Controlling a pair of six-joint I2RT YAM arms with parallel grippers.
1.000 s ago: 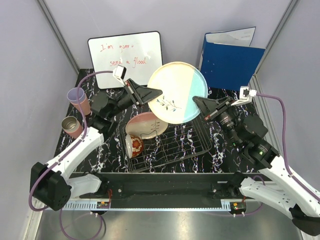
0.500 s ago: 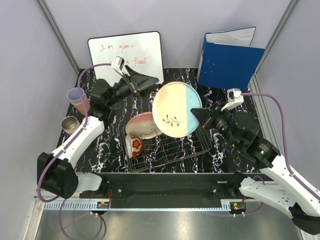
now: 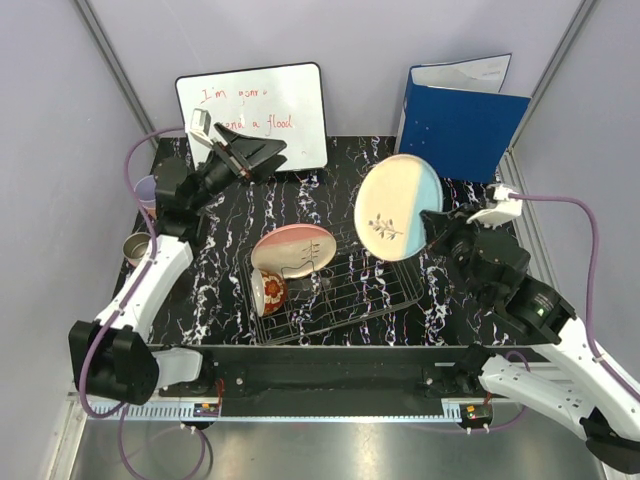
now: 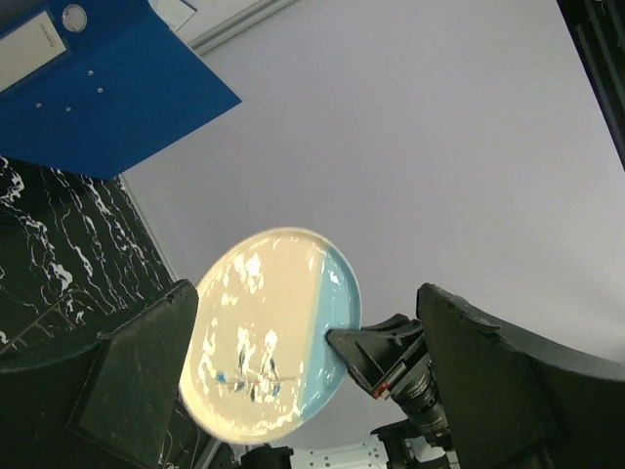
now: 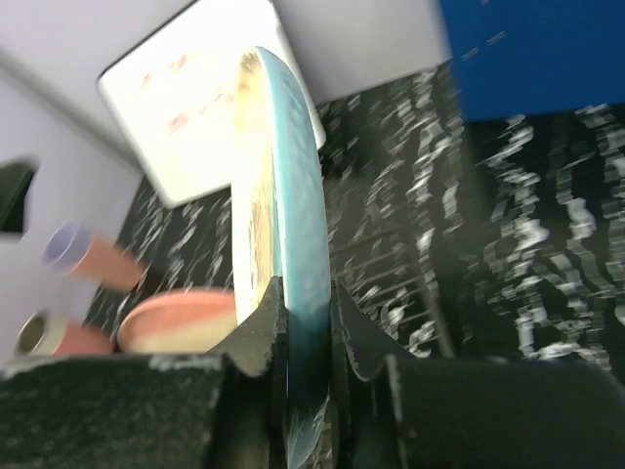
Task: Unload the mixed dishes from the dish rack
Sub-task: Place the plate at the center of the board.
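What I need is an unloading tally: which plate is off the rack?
The blue-edged plate, held aloft in the jaws of the right gripper; the pinkish plate sits in the rack.

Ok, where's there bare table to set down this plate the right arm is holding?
Widest bare patch: the marbled table between the whiteboard and the dish rack. A narrower strip runs left of the rack, toward the tumblers. Crowded: the rack's left end holds a pink plate and a bowl, and the right arm covers the table right of it.
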